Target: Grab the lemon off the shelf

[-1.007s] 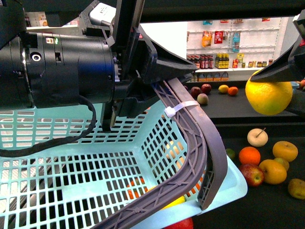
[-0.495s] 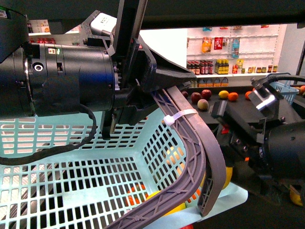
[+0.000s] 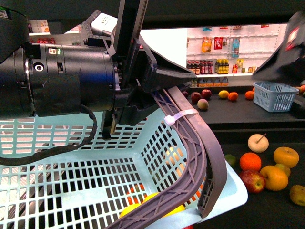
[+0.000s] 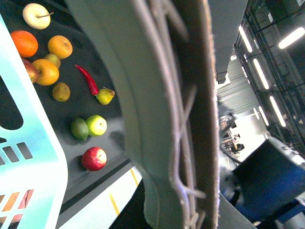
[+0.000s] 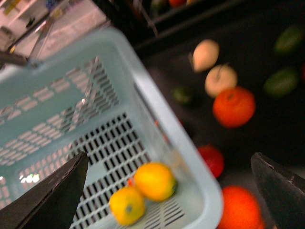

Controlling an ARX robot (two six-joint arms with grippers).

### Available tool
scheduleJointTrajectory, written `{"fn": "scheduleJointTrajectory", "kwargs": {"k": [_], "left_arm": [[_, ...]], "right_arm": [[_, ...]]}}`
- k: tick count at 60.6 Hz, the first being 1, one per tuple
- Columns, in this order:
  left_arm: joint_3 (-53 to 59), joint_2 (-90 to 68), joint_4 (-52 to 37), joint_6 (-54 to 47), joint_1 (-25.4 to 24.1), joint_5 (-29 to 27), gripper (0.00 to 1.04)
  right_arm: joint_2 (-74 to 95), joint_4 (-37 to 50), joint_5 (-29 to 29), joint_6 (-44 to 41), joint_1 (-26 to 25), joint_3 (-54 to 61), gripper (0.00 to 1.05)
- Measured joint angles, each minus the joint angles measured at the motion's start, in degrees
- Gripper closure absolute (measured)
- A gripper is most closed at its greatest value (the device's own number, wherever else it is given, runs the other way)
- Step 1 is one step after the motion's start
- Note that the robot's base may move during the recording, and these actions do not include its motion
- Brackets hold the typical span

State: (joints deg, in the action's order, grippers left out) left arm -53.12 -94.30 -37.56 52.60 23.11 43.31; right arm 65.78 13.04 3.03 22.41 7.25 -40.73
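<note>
My left gripper is shut on the grey basket handle, which fills the left wrist view. It holds the light blue basket in front of the black shelf. Two yellow roundish fruits lie on the basket floor. The smaller one looks like the lemon; the other, with a greenish end, lies beside it. Yellow shows through the mesh in the front view. My right gripper is open and empty above the basket rim, blurred at the upper right of the front view.
Oranges, apples and other fruit lie on the lower shelf tray. A small blue basket and more fruit stand on the upper tray. White shelves of bottles are behind. A red chilli lies among fruit.
A second ago my right gripper held the lemon above the shelf at the right. It swung over the basket and has risen away open; more yellow fruit shows in the basket.
</note>
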Motion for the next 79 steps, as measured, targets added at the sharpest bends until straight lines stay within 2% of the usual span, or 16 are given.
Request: {"fn": "scheduleJointTrajectory", "kwargs": {"k": [9,18,21,25,30,41,54,79], "left_arm": [[0.00,0.00,0.00,0.00,0.00,-0.02,0.96],[0.00,0.00,0.00,0.00,0.00,-0.09,0.96],[0.00,0.00,0.00,-0.02,0.00,-0.02,0.96],[0.00,0.00,0.00,-0.02,0.07,-0.02,0.96],[0.00,0.00,0.00,0.13,0.02,0.00,0.96],[0.00,0.00,-0.04,-0.11,0.04,0.07,0.96],[0.00,0.00,-0.04,0.00,0.04,0.02,0.96],[0.00,0.00,-0.04,0.04,0.02,-0.02,0.96]], "right_arm": [[-16.15,-4.13,-2.62,-12.50,-2.16,8.50,0.02],[-32.74,-12.57,-6.40,-18.67,-3.78,16.87,0.03],[-39.23,-13.05,-3.91,-19.89,-5.53,19.76,0.10],[-47.12,-16.39,-3.39,-20.74,-6.67,22.82,0.20],[-55.47,-15.80,-2.82,-21.22,-7.10,27.17,0.33],[-59.84,-14.38,-2.89,-21.92,-7.13,34.71,0.63],[-61.68,-13.75,-2.95,-22.08,-7.13,35.95,0.99],[-64.92,-13.25,-3.02,-22.10,-7.15,39.76,0.98]]}}
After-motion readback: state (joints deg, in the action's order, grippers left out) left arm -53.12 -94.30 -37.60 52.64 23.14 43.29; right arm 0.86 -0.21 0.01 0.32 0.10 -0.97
